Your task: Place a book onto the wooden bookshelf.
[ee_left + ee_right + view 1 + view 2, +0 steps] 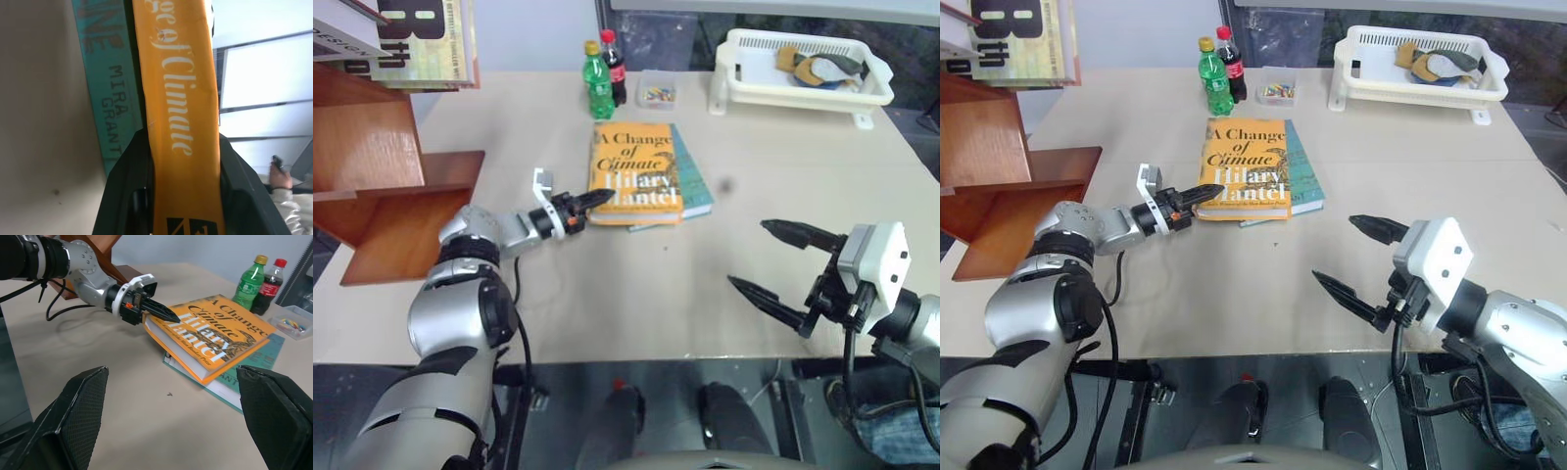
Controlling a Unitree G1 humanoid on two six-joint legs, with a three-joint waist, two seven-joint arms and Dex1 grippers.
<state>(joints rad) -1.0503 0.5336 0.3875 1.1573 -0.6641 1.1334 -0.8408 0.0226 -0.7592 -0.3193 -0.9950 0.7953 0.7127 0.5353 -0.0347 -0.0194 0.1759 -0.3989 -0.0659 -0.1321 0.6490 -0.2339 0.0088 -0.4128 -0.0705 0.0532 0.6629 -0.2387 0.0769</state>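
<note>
The orange-yellow book [631,162] lies flat mid-table on top of a teal-green book [697,191]. My left gripper [597,199] reaches level to its near left corner. In the left wrist view the orange spine [178,98] runs between the two black fingers [127,186], which press on either side of it. The right wrist view shows one finger lying on the cover [215,340] at that corner. The reddish-brown wooden bookshelf [401,196] stands at the table's left edge. My right gripper [747,253] hovers open over the near right of the table, holding nothing.
A green bottle [598,83] and a cola bottle [614,69] stand just behind the books, beside a small clear box [656,90]. A white basket [803,83] with items sits at the back right. Pale books [411,39] with big black letters rest on the shelf's upper board.
</note>
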